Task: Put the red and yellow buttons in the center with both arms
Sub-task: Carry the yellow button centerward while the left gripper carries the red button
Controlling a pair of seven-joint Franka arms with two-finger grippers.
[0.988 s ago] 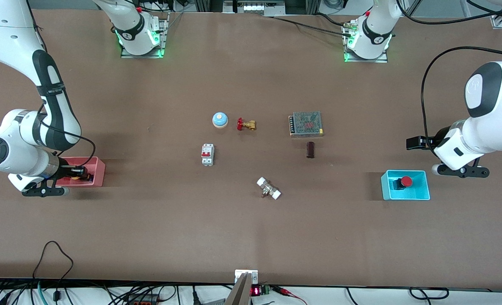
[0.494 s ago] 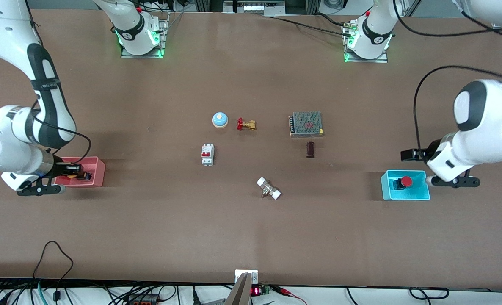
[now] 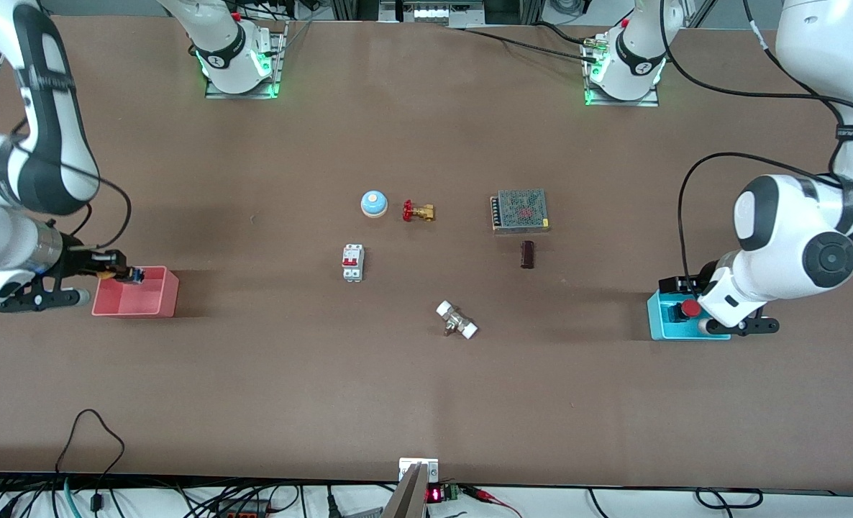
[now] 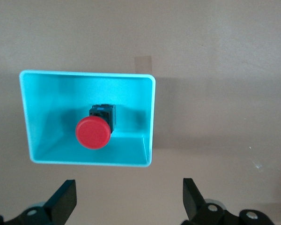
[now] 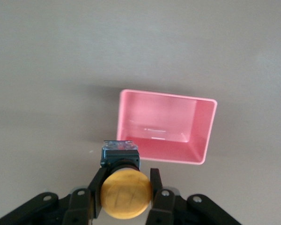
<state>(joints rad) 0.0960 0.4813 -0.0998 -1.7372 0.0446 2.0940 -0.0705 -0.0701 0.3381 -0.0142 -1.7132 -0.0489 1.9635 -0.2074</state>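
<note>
Right pincer (image 5: 126,192) is clamped on the yellow button (image 5: 125,193), fingers pressed against both sides of its black base, cap facing the wrist camera. In the front view that pincer (image 3: 113,273) is up in the air over the rim of the pink bin (image 3: 162,298) at the right arm's end of the counter (image 3: 426,396), with the yellow button (image 3: 126,273) showing at its tip. The pink bin (image 5: 203,136) has nothing in it.

Over at the left arm's end, the left pincer (image 4: 129,206) hangs over the blue bin (image 4: 150,117) with its fingers spread wide and nothing between them. The red button (image 4: 93,132) stands upright in that bin, red cap toward the wrist camera, black base against the floor of the bin. From the front, the left pincer (image 3: 685,288) sits right above the blue bin (image 3: 655,320), the red button (image 3: 687,308) visible just beside the arm's wrist.

The middle of the counter carries the rest: a blue dome bell (image 3: 374,203) beside a brass valve with a red handle (image 3: 418,211), a white circuit breaker (image 3: 353,262) nearer the front camera than the bell, a metal power supply (image 3: 520,210), a small dark block (image 3: 527,255) just nearer than it, and a white-ended fitting (image 3: 457,320) nearest of all.
</note>
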